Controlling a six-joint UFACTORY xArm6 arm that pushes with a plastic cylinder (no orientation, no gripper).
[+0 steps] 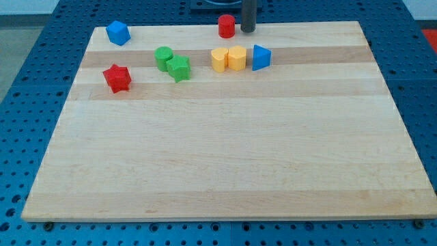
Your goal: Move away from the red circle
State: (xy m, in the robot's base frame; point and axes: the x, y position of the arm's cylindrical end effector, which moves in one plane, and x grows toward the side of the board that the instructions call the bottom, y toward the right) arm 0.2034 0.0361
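The red circle [226, 26] stands at the board's top edge, near the middle. My tip [247, 31] is just to its right, close beside it; I cannot tell whether they touch. Below them sits a row of a yellow block [218, 59], a second yellow block [236, 59] and a blue triangle [260, 57], side by side.
A green circle [163, 57] and a green star [179, 67] sit together at the upper left of middle. A red star [117, 78] lies further left. A blue cube [117, 32] is at the top left corner. The wooden board [225, 157] rests on a blue perforated table.
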